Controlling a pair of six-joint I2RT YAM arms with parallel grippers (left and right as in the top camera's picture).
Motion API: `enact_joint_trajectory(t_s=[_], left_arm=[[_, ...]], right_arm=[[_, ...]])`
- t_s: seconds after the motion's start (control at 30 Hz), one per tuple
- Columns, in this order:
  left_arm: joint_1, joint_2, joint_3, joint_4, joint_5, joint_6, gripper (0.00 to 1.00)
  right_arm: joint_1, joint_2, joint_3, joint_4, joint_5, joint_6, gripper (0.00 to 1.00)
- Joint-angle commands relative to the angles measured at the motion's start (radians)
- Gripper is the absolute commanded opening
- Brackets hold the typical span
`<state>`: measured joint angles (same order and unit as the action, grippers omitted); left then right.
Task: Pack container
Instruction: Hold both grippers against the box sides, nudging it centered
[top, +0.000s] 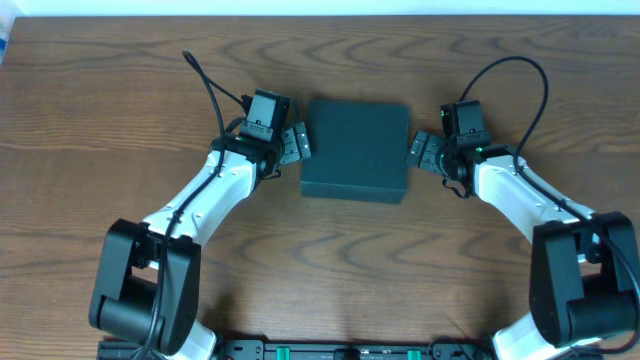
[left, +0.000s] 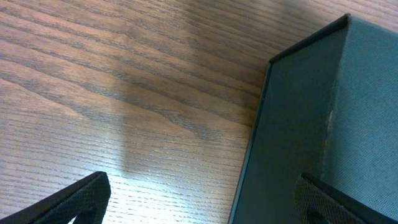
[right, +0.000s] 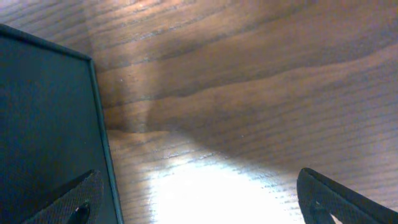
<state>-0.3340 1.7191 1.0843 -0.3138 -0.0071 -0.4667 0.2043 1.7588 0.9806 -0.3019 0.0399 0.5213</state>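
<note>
The container (top: 356, 150), a matte dark teal-black box with its lid down, lies at the middle of the wooden table. My left gripper (top: 294, 143) stands open at its left side, and in the left wrist view one finger hangs over the container (left: 311, 124) while the other is over bare wood. On the right side my right gripper (top: 422, 152) is open too. The right wrist view shows the container (right: 43, 118) at the left, with one finger over its edge. Neither gripper holds anything.
Brown wood-grain table (top: 120, 90) stretches all round the box. Both white arms reach in from the near edge. A black cable (top: 210, 90) loops over the left arm and another (top: 520, 70) over the right.
</note>
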Motion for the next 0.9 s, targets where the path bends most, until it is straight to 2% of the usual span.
enact_joint_trajectory(t_s=[0.0,0.23,0.87], left_arm=[[0.004,0.014,0.000,-0.015,0.000,0.008,0.95],[-0.003,0.014,0.000,-0.126,-0.025,-0.058,0.95],[-0.047,0.014,0.000,-0.161,-0.041,-0.116,0.95]], right_arm=[[0.015,0.012,-0.008,0.027,-0.033,-0.010,0.99],[0.010,0.012,-0.008,0.049,-0.033,-0.013,0.99],[0.010,0.012,-0.008,0.078,-0.029,-0.021,0.99]])
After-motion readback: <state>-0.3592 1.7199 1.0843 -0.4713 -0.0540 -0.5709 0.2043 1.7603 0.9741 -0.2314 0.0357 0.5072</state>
